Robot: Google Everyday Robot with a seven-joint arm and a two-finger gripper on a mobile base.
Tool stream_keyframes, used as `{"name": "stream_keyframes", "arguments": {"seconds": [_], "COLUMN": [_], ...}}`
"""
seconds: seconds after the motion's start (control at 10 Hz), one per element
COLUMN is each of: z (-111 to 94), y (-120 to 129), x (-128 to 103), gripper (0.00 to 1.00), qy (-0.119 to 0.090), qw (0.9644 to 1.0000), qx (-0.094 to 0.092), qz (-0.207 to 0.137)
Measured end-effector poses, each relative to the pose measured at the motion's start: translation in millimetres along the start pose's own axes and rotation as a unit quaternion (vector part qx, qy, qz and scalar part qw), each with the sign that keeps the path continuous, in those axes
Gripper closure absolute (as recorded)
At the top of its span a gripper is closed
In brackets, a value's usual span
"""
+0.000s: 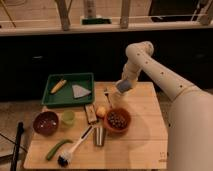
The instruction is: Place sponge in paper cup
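My gripper (123, 86) is at the far middle of the wooden table (145, 145), at the end of the white arm that comes in from the right. It is shut on the blue-grey sponge (124, 86) and holds it in the air. The white paper cup (116, 102) stands just below and slightly left of the sponge, behind the orange-red bowl (118, 120). The sponge is above the cup's rim and does not touch it.
A green tray (52, 101) at the back left holds an orange piece (58, 85) and a grey triangular piece (80, 91). A dark red bowl (45, 122), light green cup (68, 117), metal cylinder (99, 135), brush (75, 146), green pod (57, 148), yellow fruit (101, 111) and fork (107, 95) are on the table.
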Motion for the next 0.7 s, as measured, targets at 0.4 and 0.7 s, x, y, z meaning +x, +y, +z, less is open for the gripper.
{"name": "stream_keyframes", "arguments": {"seconds": [0.4,0.7], "z": [-0.8,4.8], "y": [-16.0,-23.6], "x": [4.6,10.8], "gripper": [1.00,1.00], "qy": [0.008,0.007], "qw": [1.0000,0.9999], "qx": [-0.004,-0.007], "qz": [-0.002,0.001]}}
